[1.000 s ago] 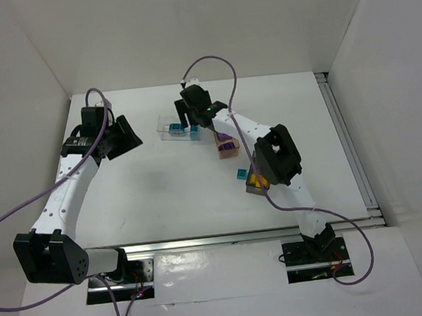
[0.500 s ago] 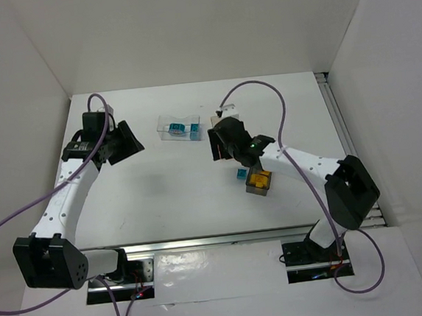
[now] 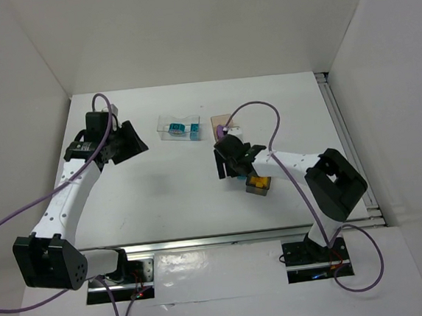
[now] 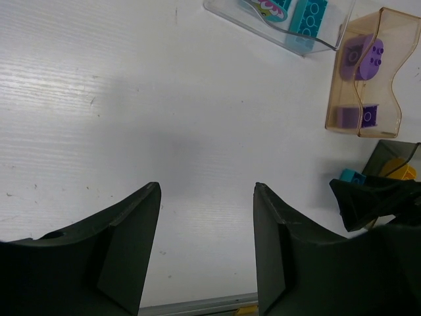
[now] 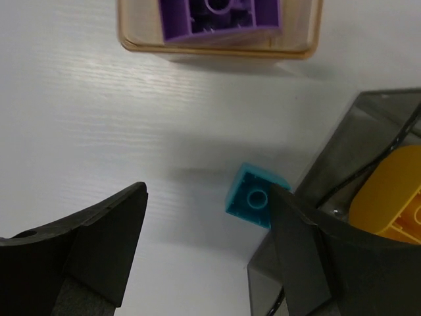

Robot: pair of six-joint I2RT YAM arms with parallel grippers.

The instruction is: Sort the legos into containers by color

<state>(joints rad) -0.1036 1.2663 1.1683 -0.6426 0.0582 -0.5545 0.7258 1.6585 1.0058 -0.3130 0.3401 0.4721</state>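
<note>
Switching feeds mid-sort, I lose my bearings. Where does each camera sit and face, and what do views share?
Top external: above and behind the bases, looking down on the table; left arm and right arm show.
Left wrist: on the left gripper, looking across the table toward the clear bin and orange-tan bin; its open fingers show.
Right wrist: on the right gripper, looking straight down at a loose teal brick; its open fingers show.
Shared: both wrist views show that brick, the orange-tan bin and the dark grey bin.
</note>
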